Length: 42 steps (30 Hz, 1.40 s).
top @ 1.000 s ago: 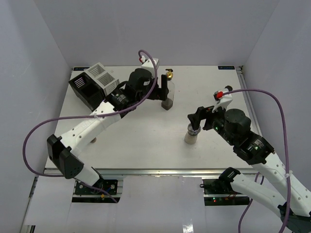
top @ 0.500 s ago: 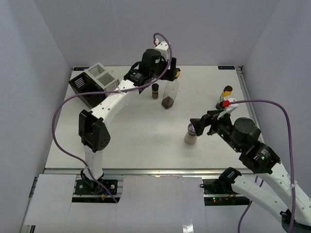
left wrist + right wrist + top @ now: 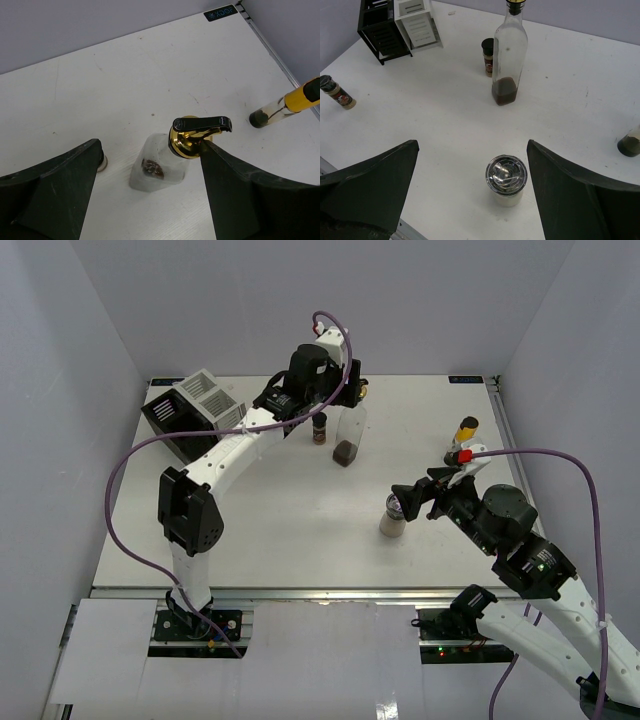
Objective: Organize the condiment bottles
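The tall clear bottle (image 3: 346, 436) with gold pourer and dark liquid stands at the back centre. My left gripper (image 3: 345, 392) hovers over it, open. In the left wrist view my left gripper (image 3: 150, 150) straddles the gold pourer (image 3: 192, 139), the right finger next to it. The brown spice jar (image 3: 320, 429) stands just left of the bottle. The cream shaker (image 3: 393, 519) with metal top (image 3: 506, 174) stands centre right; my right gripper (image 3: 409, 497) is open above it, shown in its wrist view (image 3: 472, 147). The slim yellow bottle (image 3: 465, 432) stands at the right.
Black (image 3: 168, 426) and white (image 3: 207, 393) slotted rack boxes sit at the back left, also in the right wrist view (image 3: 395, 22). A small dark-capped jar with a red label (image 3: 335, 93) stands upright at the left.
My left arm swung from the bottle's left side to above its pourer, uncovering the brown spice jar. My right gripper stayed above the shaker. Little moved in the last half second.
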Tool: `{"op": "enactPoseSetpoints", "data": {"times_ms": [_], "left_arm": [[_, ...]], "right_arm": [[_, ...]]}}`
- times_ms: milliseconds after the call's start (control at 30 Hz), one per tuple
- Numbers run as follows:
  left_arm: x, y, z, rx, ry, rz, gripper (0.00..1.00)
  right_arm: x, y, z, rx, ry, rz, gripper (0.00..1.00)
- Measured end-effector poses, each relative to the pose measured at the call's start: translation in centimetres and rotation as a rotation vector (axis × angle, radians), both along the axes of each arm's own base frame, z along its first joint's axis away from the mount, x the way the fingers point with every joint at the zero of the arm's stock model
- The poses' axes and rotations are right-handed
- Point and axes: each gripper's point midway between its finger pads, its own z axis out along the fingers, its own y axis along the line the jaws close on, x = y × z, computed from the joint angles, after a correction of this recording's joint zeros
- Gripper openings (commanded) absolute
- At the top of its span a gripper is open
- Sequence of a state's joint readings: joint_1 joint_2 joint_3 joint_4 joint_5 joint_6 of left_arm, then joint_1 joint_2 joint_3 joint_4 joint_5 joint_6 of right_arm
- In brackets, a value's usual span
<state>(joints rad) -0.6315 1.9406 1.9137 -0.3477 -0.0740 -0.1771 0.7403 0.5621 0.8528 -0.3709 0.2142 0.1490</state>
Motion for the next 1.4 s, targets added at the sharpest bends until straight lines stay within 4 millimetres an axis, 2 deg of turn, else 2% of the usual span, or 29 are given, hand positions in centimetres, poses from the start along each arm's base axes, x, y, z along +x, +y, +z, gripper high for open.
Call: {"op": "enactPoseSetpoints", "data": {"times_ms": [333, 833, 1400], "left_arm": [[-0.2, 0.7, 0.0, 0.014, -0.001, 0.024, 0.91], [-3.5, 3.6, -0.2, 0.046, 0.037, 0.046, 0.94], [-4.1, 3.3, -0.3, 0.039, 0.039, 0.013, 0.95]], "right_arm": [[-0.1, -0.4, 0.4, 0.007, -0.014, -0.011, 0.96], [0.0, -0.5, 0.4, -0.005, -0.022, -0.013, 0.96], [0.0, -0.5, 0.4, -0.012, -0.028, -0.012, 0.96]]}}
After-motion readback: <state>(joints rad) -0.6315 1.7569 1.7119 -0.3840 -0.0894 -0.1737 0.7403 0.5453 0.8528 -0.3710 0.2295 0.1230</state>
